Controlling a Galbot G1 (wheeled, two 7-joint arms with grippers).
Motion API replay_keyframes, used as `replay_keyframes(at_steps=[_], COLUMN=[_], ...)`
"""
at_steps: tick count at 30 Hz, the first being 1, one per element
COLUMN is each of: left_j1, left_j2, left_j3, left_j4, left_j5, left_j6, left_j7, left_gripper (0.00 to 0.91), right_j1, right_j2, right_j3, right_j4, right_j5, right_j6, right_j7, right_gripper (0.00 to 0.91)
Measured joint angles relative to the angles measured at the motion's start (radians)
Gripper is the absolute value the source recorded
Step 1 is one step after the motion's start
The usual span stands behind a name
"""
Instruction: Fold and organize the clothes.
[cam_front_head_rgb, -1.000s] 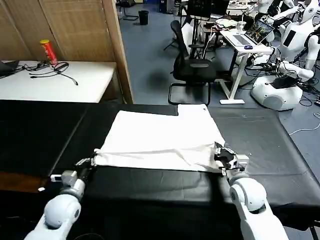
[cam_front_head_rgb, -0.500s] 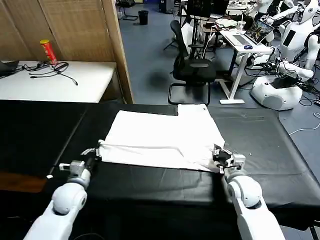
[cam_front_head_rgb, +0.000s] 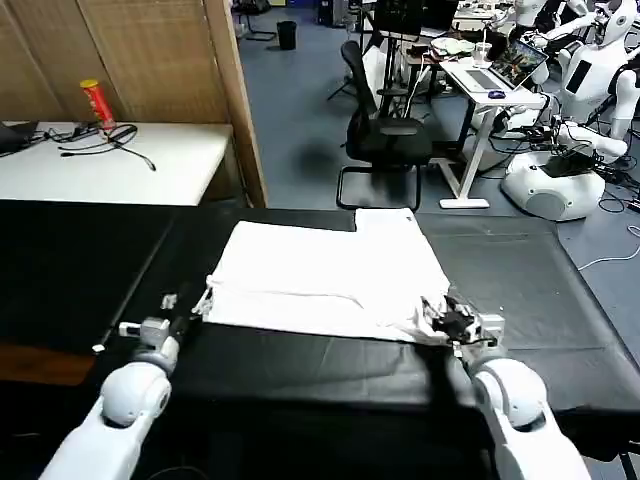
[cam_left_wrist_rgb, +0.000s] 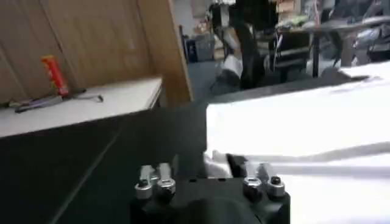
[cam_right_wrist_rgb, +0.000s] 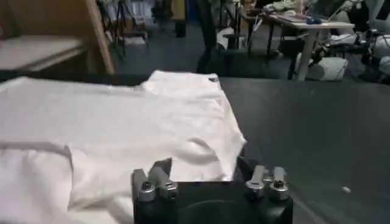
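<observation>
The white T-shirt (cam_front_head_rgb: 320, 270) lies flat on the black table cover (cam_front_head_rgb: 540, 290), its near hem folded up over the body in a creased band. My left gripper (cam_front_head_rgb: 195, 312) is at the near left corner of that fold, open, with the cloth corner (cam_left_wrist_rgb: 214, 164) between its fingers. At the near right corner is my right gripper (cam_front_head_rgb: 440, 316), also open, its fingers wide apart around the bunched hem (cam_right_wrist_rgb: 201, 163). The left wrist view shows the T-shirt (cam_left_wrist_rgb: 292, 128) spreading away from the left gripper (cam_left_wrist_rgb: 206, 165). In the right wrist view, the T-shirt (cam_right_wrist_rgb: 122, 115) lies ahead of the right gripper (cam_right_wrist_rgb: 201, 171).
Behind the black table stand a white side table (cam_front_head_rgb: 110, 160) with a red can (cam_front_head_rgb: 97, 103) and cables, a black office chair (cam_front_head_rgb: 385, 140), a desk with a laptop (cam_front_head_rgb: 495, 75) and white robots (cam_front_head_rgb: 560, 170). Bare black cover lies on both sides of the shirt.
The near hem was carried away from me and laid over the shirt. The left gripper advanced with it; the right gripper has since drawn back slightly toward me.
</observation>
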Motion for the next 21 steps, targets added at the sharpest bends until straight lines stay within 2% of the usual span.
replay_keyframes(at_steps=[3,6,7,8,9,11,12,13,14,16,21], left_j1=[0.042,0.074,0.081,0.087,0.093,0.100,0.104,0.108,0.111,0.119,0.131], left_j2=[0.011,0.017,0.018,0.019,0.020,0.021,0.021,0.021,0.022,0.023,0.025], left_j3=[-0.025,-0.044,-0.048,-0.050,-0.052,-0.054,-0.056,-0.057,-0.058,-0.059,-0.058], left_j4=[-0.029,-0.052,-0.057,-0.060,-0.063,-0.064,-0.064,-0.064,-0.065,-0.067,-0.074], left_j5=[-0.054,-0.102,-0.107,-0.108,-0.108,-0.108,-0.107,-0.107,-0.107,-0.107,-0.099], left_j6=[0.018,0.026,0.026,0.026,0.026,0.026,0.026,0.026,0.026,0.026,0.025], left_j7=[0.001,0.003,0.005,0.007,0.008,0.008,0.008,0.008,0.008,0.008,0.009], left_gripper=[0.878,0.878,0.878,0.809,0.673,0.556,0.332,0.156,0.137,0.000,0.000], right_j1=[-0.036,-0.056,-0.060,-0.065,-0.069,-0.073,-0.075,-0.076,-0.076,-0.076,-0.077], right_j2=[-0.002,-0.004,-0.004,-0.005,-0.005,-0.004,-0.004,-0.003,-0.003,-0.003,-0.007], right_j3=[0.002,0.000,-0.002,-0.003,-0.007,-0.011,-0.013,-0.014,-0.014,-0.015,-0.014], right_j4=[0.014,0.018,0.019,0.019,0.019,0.017,0.016,0.016,0.016,0.016,0.021], right_j5=[-0.010,-0.019,-0.021,-0.022,-0.024,-0.026,-0.027,-0.027,-0.027,-0.026,-0.016], right_j6=[0.000,-0.002,-0.005,-0.007,-0.008,-0.008,-0.008,-0.009,-0.010,-0.012,-0.017], right_j7=[-0.007,-0.014,-0.015,-0.017,-0.019,-0.021,-0.022,-0.023,-0.023,-0.024,-0.021], right_gripper=[0.858,0.683,0.575,0.546,0.458,0.390,0.254,0.166,0.127,0.088,0.029])
